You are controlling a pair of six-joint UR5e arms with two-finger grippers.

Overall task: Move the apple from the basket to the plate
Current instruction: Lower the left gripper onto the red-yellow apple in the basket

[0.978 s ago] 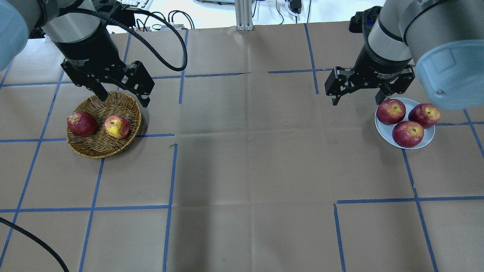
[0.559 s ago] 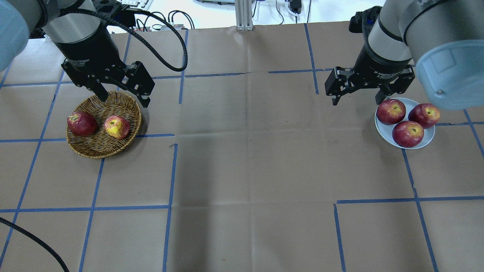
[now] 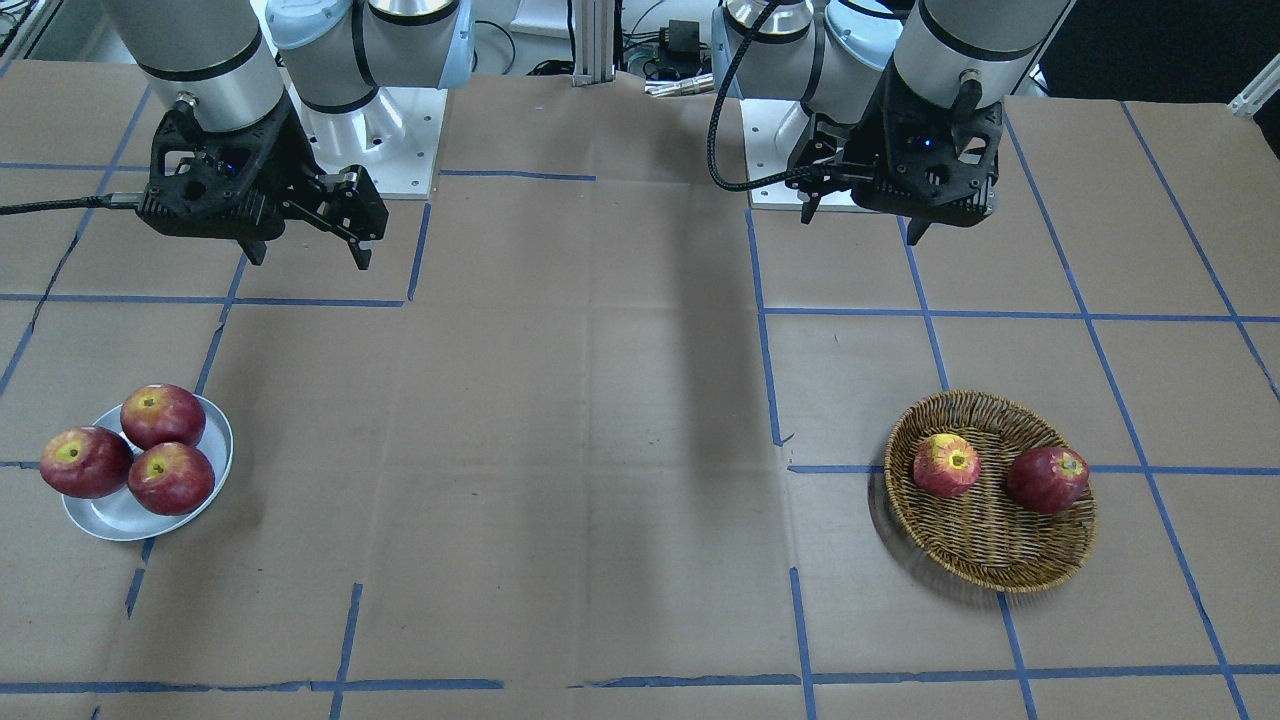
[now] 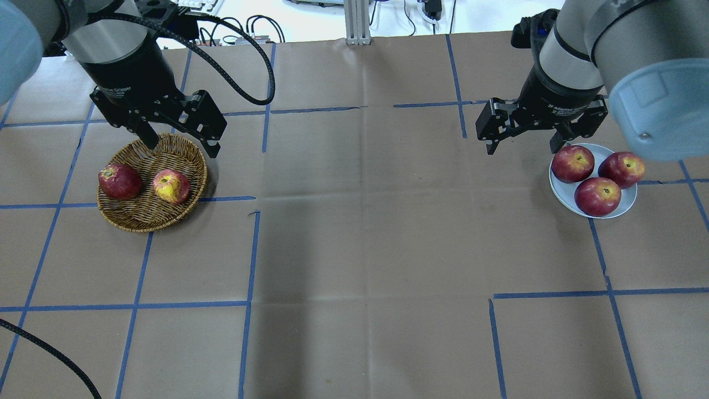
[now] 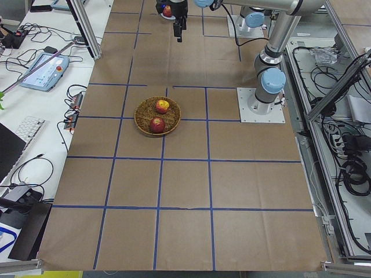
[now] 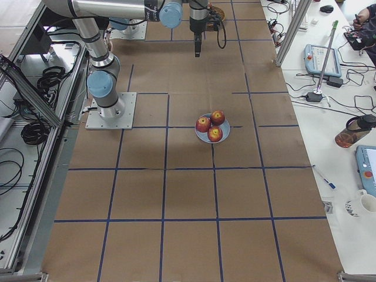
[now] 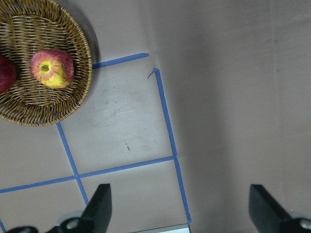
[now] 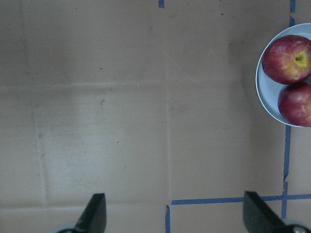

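The apple [image 4: 171, 186], red with big yellow patches, lies in the right half of the wicker basket [image 4: 149, 221], beside a darker red apple [image 4: 119, 181]. The apple also shows in the front view [image 3: 947, 465] and the left wrist view [image 7: 52, 67]. My left gripper [image 4: 181, 147] is open and empty, raised on my side of the basket. The white-grey plate [image 4: 560, 192] at the right holds three dark red apples [image 4: 597, 196]. My right gripper [image 4: 522, 149] is open and empty, raised to the left of the plate and nearer my bases.
Brown paper with blue tape lines covers the table [image 4: 360, 249]. A black cable [image 4: 243, 83] loops off the left wrist. The robot bases [image 3: 370, 150] stand at the table's near edge. Nothing else lies between basket and plate.
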